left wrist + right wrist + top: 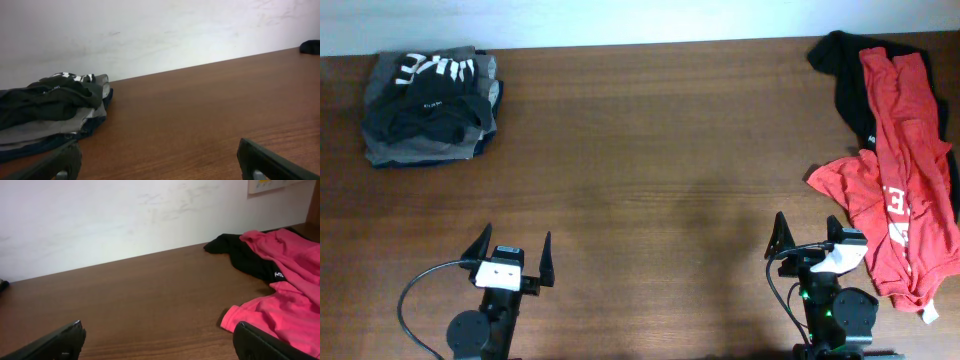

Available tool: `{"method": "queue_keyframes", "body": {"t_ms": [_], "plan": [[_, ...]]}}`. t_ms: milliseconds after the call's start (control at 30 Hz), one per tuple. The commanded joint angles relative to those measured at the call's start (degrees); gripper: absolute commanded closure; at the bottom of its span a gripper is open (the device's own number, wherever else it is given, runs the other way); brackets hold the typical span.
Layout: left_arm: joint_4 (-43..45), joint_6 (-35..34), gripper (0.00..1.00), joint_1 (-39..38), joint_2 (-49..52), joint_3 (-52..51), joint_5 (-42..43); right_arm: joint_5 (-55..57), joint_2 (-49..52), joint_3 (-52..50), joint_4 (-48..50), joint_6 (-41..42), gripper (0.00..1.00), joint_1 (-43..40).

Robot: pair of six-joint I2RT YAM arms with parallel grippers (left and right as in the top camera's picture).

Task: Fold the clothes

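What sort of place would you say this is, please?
Probably a robot test bench for folding laundry: a wooden table against a plain white wall, a crumpled red T-shirt, a folded dark pile.

overhead: high, straight down, whole table (pixel 650 150) | left wrist: low near front edge, facing far-left corner's dark pile (pixel 50 110) | right wrist: low, facing far-right corner's red T-shirt (pixel 295 320) | overlap: both piles also overhead

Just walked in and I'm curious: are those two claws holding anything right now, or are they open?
Left gripper: open, holding nothing.
Right gripper: open, holding nothing.
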Motion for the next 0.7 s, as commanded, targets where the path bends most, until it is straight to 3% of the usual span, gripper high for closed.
{"method": "queue_keyframes", "body": {"t_ms": [0,600,667], "plan": [[-0.1,-0.1,0.01,0.0,-0.5,-0.3,0.6,0.3,-0.4,-0.4,-0.2,0.0,0.02,-0.4],[0.0,-0.2,0.01,0.0,-0.5,-0.3,0.7,0.3,-0.4,-0.4,-0.2,0.0,0.01,-0.4],[-0.1,-4.9,0.01,0.0,-0.5,-0.3,0.6,0.3,-0.4,-0.4,-0.2,0.0,0.01,-0.4]]}}
